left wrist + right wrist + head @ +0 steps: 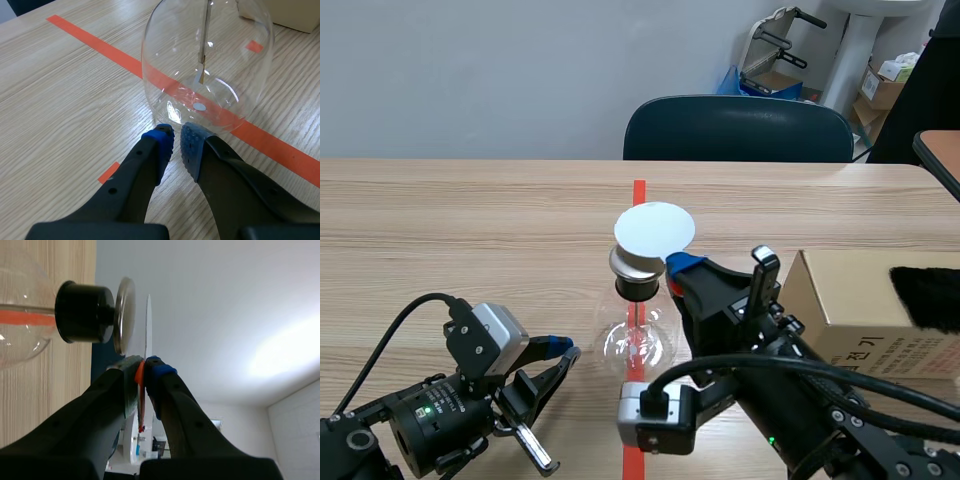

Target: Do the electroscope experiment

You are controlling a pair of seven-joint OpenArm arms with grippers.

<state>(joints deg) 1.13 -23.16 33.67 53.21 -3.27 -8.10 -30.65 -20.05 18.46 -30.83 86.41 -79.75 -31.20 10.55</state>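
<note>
One flask (638, 340) on the table's (470, 230) near side. The right gripper (682, 265) pinches one white disc (655, 228) just over its metal cap (632, 262). Left gripper (177, 144) – narrow, empty – sits by the flask's base.

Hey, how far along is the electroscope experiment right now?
Done: the right gripper is shut on the white disc. In hand: the disc sits just above the electroscope's metal plate, a thin gap apart. Left: bring them closer and watch the foil leaf, which appears to hang straight. The left gripper rests shut by the glass flask.
</note>
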